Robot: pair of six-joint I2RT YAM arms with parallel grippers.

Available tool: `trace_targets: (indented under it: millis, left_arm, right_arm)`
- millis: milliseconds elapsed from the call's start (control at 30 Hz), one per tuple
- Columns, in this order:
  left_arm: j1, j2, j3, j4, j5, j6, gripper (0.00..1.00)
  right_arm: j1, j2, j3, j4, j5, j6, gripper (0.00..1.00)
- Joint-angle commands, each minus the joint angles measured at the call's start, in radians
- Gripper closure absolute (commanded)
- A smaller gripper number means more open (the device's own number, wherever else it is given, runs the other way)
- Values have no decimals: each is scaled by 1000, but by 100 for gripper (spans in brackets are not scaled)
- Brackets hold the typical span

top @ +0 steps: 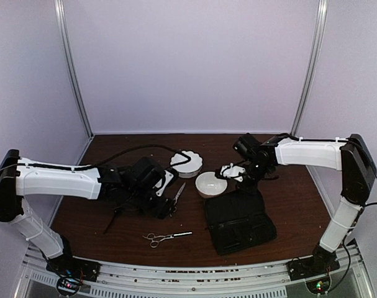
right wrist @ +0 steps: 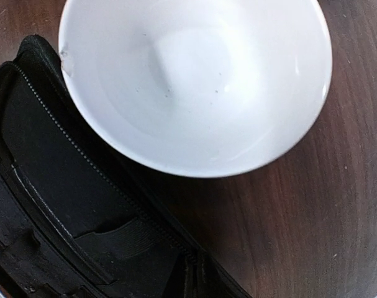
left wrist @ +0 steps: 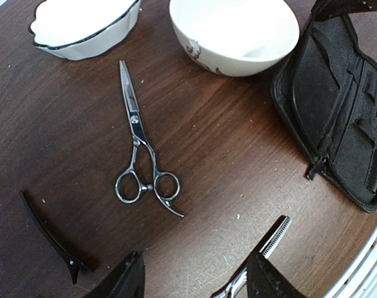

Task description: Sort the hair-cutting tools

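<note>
While the round white ceramic bowl (right wrist: 194, 81) sits empty, plain silver scissors (left wrist: 141, 143) lie just left of it, serrated silver scissors (top: 168, 236) nearer, a thin black clip (left wrist: 48, 239) leftmost: sorting looks barely begun. Left gripper (left wrist: 194, 278) gapes empty above them; right gripper (top: 228, 172), closed, holds the edge of the black case beside the bowl.

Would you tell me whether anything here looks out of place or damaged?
Nothing looks damaged or spilled. The black zip case lies open, with plain scissors, toothed thinning scissors and a black clip loose on the table.
</note>
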Motion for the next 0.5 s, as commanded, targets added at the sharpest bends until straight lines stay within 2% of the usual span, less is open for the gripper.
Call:
trace_targets:
  millis: [0, 67, 233, 300, 467]
  left_arm:
    - [-3, 6, 4, -9, -6, 38, 41]
    - [-4, 10, 9, -19, 2, 63, 41]
    - [-15, 12, 15, -33, 68, 146, 43]
    - [-32, 13, 26, -52, 98, 197, 44]
    - [-102, 53, 86, -173, 115, 321, 48]
  right_arm:
    - [-51, -67, -8, -7, 17, 52, 100]
    - [-47, -83, -20, -20, -33, 43, 99]
    - [-34, -84, -22, -50, -125, 32, 79]
    - [-34, -96, -17, -82, -157, 16, 75]
    - [-50, -239, -3, -170, -227, -29, 66]
